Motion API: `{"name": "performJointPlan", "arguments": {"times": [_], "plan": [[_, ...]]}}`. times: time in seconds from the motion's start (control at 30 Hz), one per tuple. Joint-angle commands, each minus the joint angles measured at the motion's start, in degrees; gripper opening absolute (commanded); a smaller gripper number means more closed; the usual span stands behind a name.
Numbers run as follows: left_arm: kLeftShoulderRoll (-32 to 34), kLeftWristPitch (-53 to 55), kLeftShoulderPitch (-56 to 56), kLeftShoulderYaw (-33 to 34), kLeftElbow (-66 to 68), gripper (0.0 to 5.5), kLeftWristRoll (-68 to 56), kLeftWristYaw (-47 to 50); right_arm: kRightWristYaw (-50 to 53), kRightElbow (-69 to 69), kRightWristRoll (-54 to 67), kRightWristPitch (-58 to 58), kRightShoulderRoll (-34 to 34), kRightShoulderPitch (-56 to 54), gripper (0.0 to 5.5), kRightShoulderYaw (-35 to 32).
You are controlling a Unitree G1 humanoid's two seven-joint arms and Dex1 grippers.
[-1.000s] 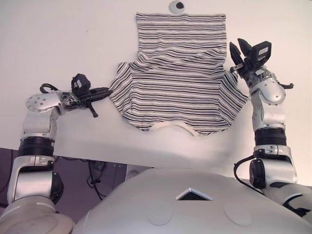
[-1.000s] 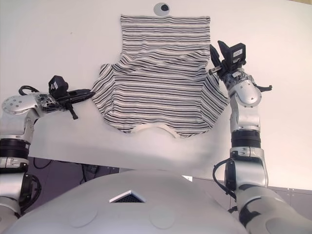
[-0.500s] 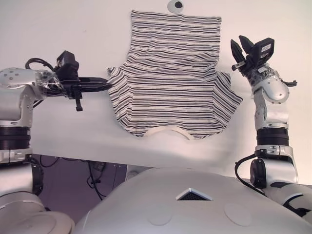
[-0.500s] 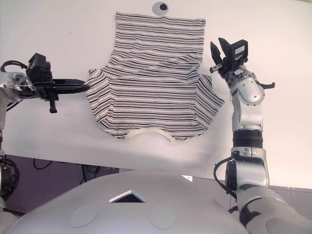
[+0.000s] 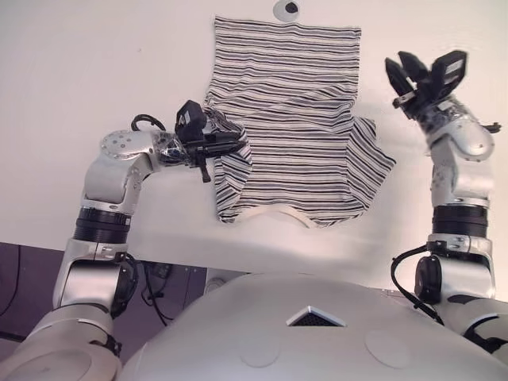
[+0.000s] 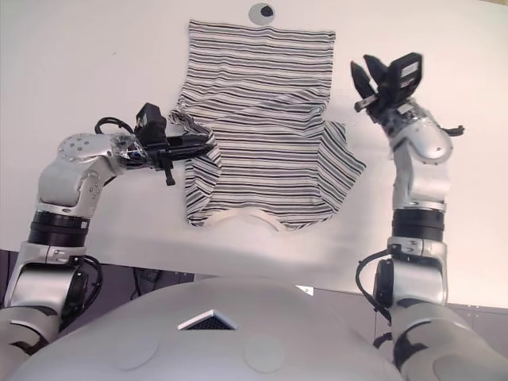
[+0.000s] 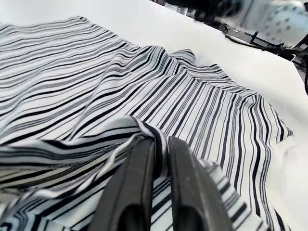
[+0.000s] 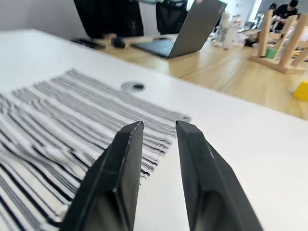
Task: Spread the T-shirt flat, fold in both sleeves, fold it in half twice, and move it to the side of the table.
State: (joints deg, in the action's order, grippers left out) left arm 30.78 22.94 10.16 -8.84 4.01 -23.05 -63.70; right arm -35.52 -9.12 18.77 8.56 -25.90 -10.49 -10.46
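**Left eye view: left gripper pinches the sleeve over the shirt body**

The striped T-shirt (image 5: 298, 111) lies in the middle of the white table (image 5: 79, 63). Its collar (image 5: 267, 212) is toward the robot, and its hem is at the far side, just short of a round cable port (image 5: 288, 9).

The left gripper (image 5: 240, 144) is over the shirt's left part. Its fingers (image 7: 129, 190) are pressed together on a raised fold of the left sleeve (image 5: 225, 125). The pinched cloth is bunched up and carried inward above the shirt body.

The right sleeve (image 5: 375, 157) lies spread out flat on the table.

The right gripper (image 5: 397, 65) hangs in the air just beside the shirt's right edge, farther from the robot than the right sleeve. Its two fingers (image 8: 118, 173) stand apart with a clear gap and hold nothing. In the right wrist view a laptop (image 8: 190, 31) sits on a wooden surface beyond the table.
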Motion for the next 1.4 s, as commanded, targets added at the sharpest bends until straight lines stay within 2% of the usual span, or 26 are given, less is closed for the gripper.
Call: {"name": "performJointPlan", "arguments": {"times": [0.03, 0.13, 0.27, 0.37, 0.6, 0.83, 0.97, 1.17, 1.4], "plan": [[-1.82, 1.94, -1.19, 0.54, -1.23, 1.13, -1.34, 1.53, -5.79, 12.34, 15.97, 23.67, -7.56, 7.3, 1.23, -6.17], [-4.13, 0.7, -1.98, 2.14, -2.35, 1.69, -1.86, 4.69, -11.56, 15.35, 20.53, 35.86, -15.58, 14.26, 1.23, -7.43], [-8.14, -6.78, -0.72, 7.18, -1.05, 1.69, -2.41, 9.74, -11.87, 14.16, 17.81, 39.24, -19.28, 18.75, 1.23, -6.17], [-9.05, -6.77, -0.26, 8.56, -1.55, 1.69, -3.36, 11.28, -11.92, 14.13, 16.77, 39.38, -18.97, 19.64, 1.23, -5.0], [-9.16, -7.14, -0.5, 7.29, -1.45, 1.69, -2.14, 11.74, -10.44, 14.48, 13.85, 38.34, -16.68, 22.28, 1.23, -1.75], [-10.02, -7.16, -1.34, 7.14, -2.06, 1.75, -1.71, 13.84, -11.54, 15.13, 9.86, 33.29, -18.57, 23.27, 0.01, 1.12], [-10.09, -7.14, -1.58, 7.26, -2.22, 1.75, -1.38, 14.53, -12.49, 18.87, 10.95, 34.18, -19.7, 21.23, 0.01, 0.15], [-9.74, -6.68, -0.44, 7.48, -1.22, 1.75, -1.48, 14.55, -12.64, 26.01, 18.67, 43.0, -20.1, 13.99, 0.01, -3.09], [-9.96, -4.16, 1.39, 8.39, 0.32, 1.75, -3.72, 13.46, -9.68, 27.64, 19.19, 44.92, -13.32, 8.07, 0.01, 6.92]]}}
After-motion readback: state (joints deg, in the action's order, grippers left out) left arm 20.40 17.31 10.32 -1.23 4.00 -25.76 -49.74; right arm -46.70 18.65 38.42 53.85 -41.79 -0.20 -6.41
